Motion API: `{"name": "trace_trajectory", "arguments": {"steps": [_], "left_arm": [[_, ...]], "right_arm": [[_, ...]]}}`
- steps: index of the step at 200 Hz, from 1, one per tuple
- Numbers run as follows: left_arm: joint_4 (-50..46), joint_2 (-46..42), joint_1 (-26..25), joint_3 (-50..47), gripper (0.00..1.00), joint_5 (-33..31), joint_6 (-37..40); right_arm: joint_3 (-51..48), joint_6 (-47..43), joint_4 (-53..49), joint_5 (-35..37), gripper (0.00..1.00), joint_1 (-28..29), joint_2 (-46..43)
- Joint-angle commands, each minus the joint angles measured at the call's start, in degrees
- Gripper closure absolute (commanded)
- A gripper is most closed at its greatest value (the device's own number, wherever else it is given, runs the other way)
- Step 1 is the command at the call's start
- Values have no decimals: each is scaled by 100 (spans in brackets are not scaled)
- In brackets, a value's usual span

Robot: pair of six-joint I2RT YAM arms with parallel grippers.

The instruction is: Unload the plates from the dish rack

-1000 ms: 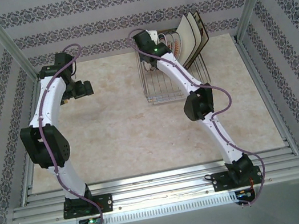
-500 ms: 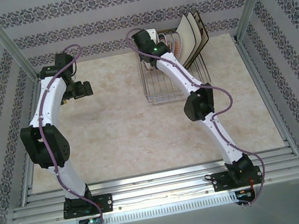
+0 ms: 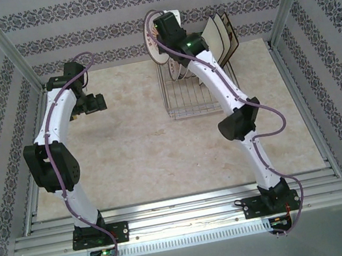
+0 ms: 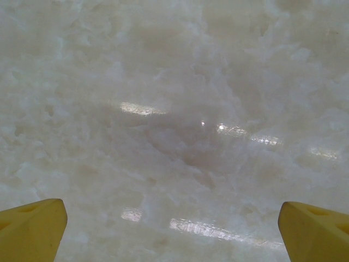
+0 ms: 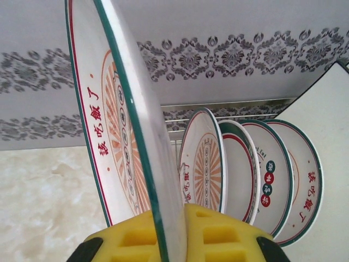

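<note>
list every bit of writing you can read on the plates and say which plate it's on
"該吃飯了", red, on the face of the held plate, clamped in the right gripper.
"該吃飯了", red, on the rightmost round plate in the dish rack.
On the third racked plate: small print and lettered dots, too small to read.

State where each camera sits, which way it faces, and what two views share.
Top external: above, behind the bases, looking down on table, dish rack, left arm, right arm.
Left wrist: on the left arm, facing down at table; open left gripper at bottom corners.
Right wrist: on the right arm, facing the wall; right gripper shut on a round plate.
Shared: top external and right wrist both show that plate.
</note>
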Motion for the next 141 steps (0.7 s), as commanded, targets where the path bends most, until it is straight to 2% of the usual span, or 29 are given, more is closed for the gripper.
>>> {"name": "trace_trajectory", "arguments": {"steps": [1,33,73,87,106,141], "left_arm": [[90,-215,-46,-59,0,-109,6],[143,-208,-41,-56,0,-21,-7],[151,-210,-46,-49,0,8,32],[180,-218,-42,-56,0,48,58],[220,-221,-41,-48,0,127,92],[415,-304,-39,-139,0,420,139]], "right_arm": [[-206,-59,-138,-245,100,-23,-436],[-1001,301,-96,-1385,100,-258,-907],[-2409,375,510,-3756,100,-635,-1479],[-3352,446,1240,-4720,100,-753,-1803],[-4739,970,2676,-6153,100,-957,-2244],[-6484,1934,4729,-7401,100,-1182,-2703]]}}
